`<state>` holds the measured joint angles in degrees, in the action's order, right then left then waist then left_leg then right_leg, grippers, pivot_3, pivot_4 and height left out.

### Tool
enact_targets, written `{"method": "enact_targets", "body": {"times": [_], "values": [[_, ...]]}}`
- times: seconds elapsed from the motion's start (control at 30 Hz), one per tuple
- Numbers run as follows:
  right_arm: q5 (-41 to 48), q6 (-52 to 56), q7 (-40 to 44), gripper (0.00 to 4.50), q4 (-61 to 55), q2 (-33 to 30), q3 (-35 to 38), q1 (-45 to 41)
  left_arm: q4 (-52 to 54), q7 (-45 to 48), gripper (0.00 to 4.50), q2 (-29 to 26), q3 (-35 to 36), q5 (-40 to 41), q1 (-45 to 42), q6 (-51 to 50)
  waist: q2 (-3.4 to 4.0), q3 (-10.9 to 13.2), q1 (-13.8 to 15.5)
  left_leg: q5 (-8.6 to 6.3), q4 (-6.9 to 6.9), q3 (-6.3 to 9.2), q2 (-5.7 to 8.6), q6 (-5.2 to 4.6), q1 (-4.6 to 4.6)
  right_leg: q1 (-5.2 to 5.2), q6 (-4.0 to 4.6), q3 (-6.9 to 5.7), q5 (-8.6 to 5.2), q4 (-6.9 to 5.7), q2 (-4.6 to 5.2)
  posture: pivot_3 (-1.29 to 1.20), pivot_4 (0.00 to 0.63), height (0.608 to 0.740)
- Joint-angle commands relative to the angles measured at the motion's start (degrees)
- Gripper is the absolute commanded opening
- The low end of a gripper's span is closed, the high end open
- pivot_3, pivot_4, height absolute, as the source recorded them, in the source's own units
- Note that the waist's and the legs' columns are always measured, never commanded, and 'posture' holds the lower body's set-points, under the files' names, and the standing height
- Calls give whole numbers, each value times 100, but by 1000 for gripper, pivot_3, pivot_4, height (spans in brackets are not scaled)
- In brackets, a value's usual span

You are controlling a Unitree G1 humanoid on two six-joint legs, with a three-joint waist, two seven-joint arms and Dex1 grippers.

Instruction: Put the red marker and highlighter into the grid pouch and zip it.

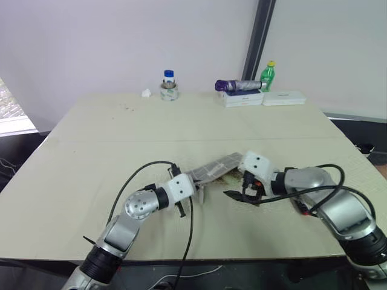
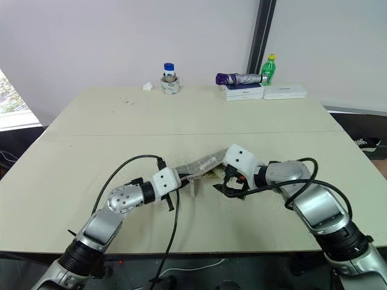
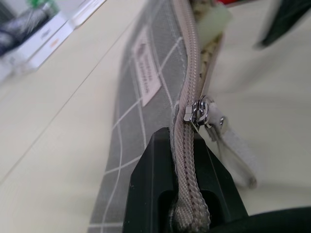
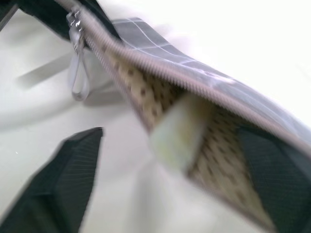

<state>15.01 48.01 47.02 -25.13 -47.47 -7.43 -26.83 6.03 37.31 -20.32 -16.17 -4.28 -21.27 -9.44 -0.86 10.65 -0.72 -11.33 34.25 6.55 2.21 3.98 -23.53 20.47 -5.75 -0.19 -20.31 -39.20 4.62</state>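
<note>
Now your left gripper (image 3: 187, 194) is clamped on the zipper edge of the grid pouch (image 3: 141, 121), propping its mouth up off the table (image 1: 91, 157). Your right gripper (image 4: 184, 184), angled down at that mouth, stands spread, the pale-yellow highlighter (image 4: 177, 131) sitting loose inside the opening.
</note>
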Motion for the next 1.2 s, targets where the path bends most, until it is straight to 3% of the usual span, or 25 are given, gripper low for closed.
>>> {"method": "enact_targets", "body": {"times": [0.03, 0.17, 0.3, 0.67, 0.77, 0.97, 1.2], "values": [[255, 66, 106, 4361, -306, -325, 777, 222, 66, -343, 0, 235, 289, 130, -149, -672, -1, 1, 1, 0, 0, 0, 0, 0, 0, 0, 0, 0, 0, 0, 0, 0, 150, 737], [337, 285, 89, 4361, -191, -680, 1319, 617, 3, -761, 0, 487, 397, 38, -281, -1156, -2, 1, -4, 0, 3, 0, 0, -1, 0, -3, 0, -2, 0, 0, 0, 0, 150, 737], [-17, 519, -339, 4361, 659, -1010, 1893, 1327, -85, -1257, 0, 870, 455, 13, -460, -1490, -7, 3, 19, 0, 7, -1, 2, -1, 1, -6, -1, -3, 0, 0, 0, 0, 150, 737], [250, 1414, -991, 4361, 631, -378, 2618, 2246, -181, -1196, 0, 996, 198, 36, -568, -1178, -6, 2, 14, -2, 14, -8, 1, -3, 2, -8, -3, 0, 2, 0, -3, 0, 150, 737], [420, 1658, -1115, 3545, 618, -117, 2751, 2206, -202, -1149, 0, 986, 213, 74, -582, -1103, -5, 2, 11, -2, 16, -8, 3, -3, 1, -9, -4, 0, 2, 0, 0, 0, 150, 737], [538, 1693, -1282, 439, 561, -14, 2755, 2019, -126, -1002, 0, 898, 273, 165, -490, -968, -5, 2, 9, -2, 15, -7, 3, -3, 1, -10, -4, 0, 2, 0, -1, 0, 150, 737], [784, 686, -437, 334, -292, -664, 2356, 1676, -165, -751, 0, 699, 454, 427, -486, -770, -2, 3, -12, -2, 12, -8, 2, -3, 1, -6, -4, 0, 2, 0, -4, 0, 150, 737]]}}
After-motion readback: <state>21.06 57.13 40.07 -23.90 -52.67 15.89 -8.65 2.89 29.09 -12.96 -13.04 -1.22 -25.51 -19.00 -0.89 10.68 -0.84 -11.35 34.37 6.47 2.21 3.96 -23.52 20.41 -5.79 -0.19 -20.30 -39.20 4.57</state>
